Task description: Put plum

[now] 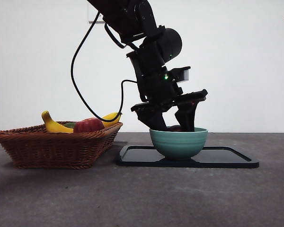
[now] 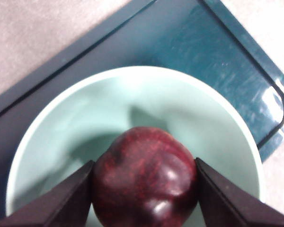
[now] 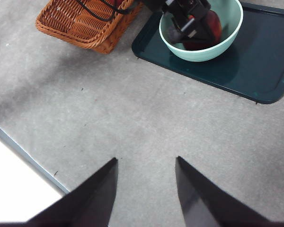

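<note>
Your left gripper (image 2: 144,189) is clamped on the plum (image 2: 146,177), held inside the green bowl (image 2: 52,127) on the tray (image 2: 217,52). Lower until it seats, then part the jaws gently. Basket (image 1: 52,146) at nine o'clock; right gripper (image 3: 146,189) waits, jaws apart, empty

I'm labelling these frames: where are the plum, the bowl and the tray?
plum (image 2: 144,177): left wrist view, its glossy top.
bowl (image 1: 178,141): front view, its outer wall.
tray (image 3: 255,71): right wrist view, bare floor beside the bowl.
</note>
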Available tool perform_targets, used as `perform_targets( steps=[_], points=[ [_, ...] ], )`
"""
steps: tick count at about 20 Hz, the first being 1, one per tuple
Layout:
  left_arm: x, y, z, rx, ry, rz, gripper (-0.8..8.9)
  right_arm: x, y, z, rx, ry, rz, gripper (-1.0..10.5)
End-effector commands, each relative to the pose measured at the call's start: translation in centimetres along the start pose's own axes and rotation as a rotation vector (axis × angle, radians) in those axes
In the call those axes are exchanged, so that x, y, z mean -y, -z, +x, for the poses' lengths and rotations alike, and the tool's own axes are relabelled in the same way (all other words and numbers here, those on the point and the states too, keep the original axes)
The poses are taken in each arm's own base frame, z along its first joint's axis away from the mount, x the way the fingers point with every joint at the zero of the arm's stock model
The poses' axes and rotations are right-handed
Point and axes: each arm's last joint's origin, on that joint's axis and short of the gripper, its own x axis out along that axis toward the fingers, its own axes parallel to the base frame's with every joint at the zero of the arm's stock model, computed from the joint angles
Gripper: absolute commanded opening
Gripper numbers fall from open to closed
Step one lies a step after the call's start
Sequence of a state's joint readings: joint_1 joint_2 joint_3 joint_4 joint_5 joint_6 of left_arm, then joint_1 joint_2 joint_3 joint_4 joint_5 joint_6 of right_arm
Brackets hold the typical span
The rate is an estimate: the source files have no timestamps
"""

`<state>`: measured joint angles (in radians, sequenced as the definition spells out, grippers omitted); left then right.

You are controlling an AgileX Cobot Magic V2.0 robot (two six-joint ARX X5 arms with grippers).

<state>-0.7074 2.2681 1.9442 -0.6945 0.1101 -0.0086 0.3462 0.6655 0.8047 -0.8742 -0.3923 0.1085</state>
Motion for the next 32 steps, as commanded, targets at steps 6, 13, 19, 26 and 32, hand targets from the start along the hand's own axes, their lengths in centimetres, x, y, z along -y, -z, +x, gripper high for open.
perform_targets(
  steps=[6,13,19,26,32],
  points=[
    [0.5,-3.8,-10.3,0.238,-0.009,0.036,2.35,-0.1,-0.2,0.0,0.003,-0.003,-0.009,1.9],
    [-1.7,-1.5,-25.3,0.369,-0.091,-0.027,2.35,-0.1,-0.2,0.0,0.003,-0.003,-0.009,1.9],
    [-4.4,2.9,-32.2,0.324,-0.180,-0.131,2.35,-0.1,-0.2,0.0,0.004,-0.003,-0.010,1.9],
    [-6.6,7.8,-28.5,0.282,-0.222,-0.187,2.35,-0.1,-0.2,0.0,0.003,-0.003,-0.010,1.9],
    [-9.0,12.2,-20.9,0.246,-0.243,-0.228,2.35,-0.1,-0.2,0.0,0.003,-0.003,-0.010,1.9]
  ],
)
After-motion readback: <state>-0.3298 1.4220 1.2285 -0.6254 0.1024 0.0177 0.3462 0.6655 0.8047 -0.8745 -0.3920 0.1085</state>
